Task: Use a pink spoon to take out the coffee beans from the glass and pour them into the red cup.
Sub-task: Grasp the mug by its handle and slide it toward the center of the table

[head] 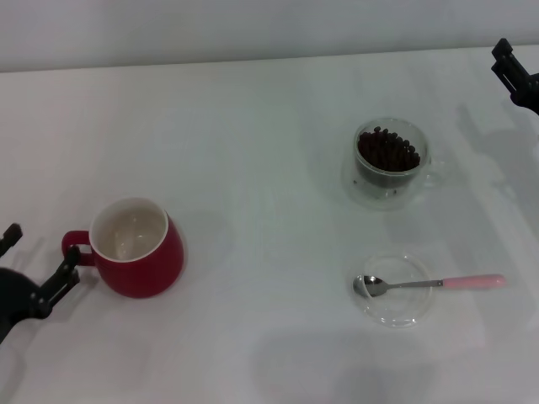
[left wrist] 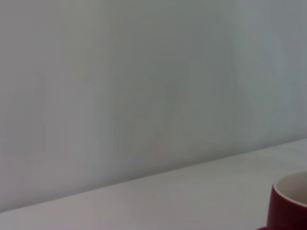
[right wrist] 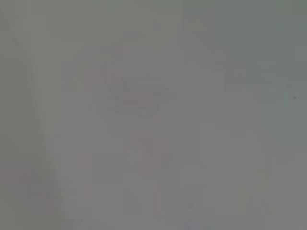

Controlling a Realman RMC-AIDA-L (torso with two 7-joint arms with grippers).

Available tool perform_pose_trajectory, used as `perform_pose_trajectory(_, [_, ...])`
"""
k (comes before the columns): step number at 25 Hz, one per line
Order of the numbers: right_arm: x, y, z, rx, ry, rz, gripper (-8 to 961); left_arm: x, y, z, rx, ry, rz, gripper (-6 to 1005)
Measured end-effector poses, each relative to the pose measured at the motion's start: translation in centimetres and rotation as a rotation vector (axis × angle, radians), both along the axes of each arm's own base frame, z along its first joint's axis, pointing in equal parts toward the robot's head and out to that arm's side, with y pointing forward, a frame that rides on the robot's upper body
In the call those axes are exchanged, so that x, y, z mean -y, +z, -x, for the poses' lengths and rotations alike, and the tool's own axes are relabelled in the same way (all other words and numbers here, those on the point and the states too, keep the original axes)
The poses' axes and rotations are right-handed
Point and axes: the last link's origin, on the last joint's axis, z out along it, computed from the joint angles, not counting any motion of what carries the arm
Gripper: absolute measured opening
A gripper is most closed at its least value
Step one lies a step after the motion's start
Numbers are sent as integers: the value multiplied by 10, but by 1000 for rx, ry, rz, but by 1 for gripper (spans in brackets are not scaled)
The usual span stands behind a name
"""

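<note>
Hovering beside the red cup (head: 135, 248), the left gripper (head: 38, 265) spreads its jaws; right gripper's (head: 515, 74) jaws are open.

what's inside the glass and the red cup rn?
The glass holds a heap of coffee beans reaching near its rim; what lies under the top layer is covered. The red cup shows only its bare white inside, no beans visible.

one red cup (head: 137, 248), one glass (head: 390, 163) heaped with many coffee beans (head: 387, 149), one pink spoon (head: 428, 284), two clear dishes (head: 398, 289).
</note>
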Motion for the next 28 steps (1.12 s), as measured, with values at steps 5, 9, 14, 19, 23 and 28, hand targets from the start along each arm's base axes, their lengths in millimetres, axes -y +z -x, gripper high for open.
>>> perform_pose_trajectory(5, [-2, -1, 2, 0, 5, 4, 859, -8, -3, -3, -12, -5, 14, 875])
perform_pose_trajectory(9, [-2, -1, 2, 0, 5, 5, 859, -11, -5, -5, -9, -7, 15, 812])
perform_pose_trajectory(14, [-2, -1, 2, -1, 4, 3, 859, -11, -8, -6, -44, -15, 9, 733])
perform_pose_trajectory(19, [-2, -1, 2, 1, 6, 6, 859, -13, -13, -9, -72, -26, 9, 555])
perform_pose_trajectory(23, [-3, -1, 3, 2, 9, 8, 858, -14, -15, -13, -63, -36, 11, 407])
perform_pose_trajectory(28, [-2, -1, 3, 2, 8, 7, 858, -15, -17, -15, -61, -46, 20, 279])
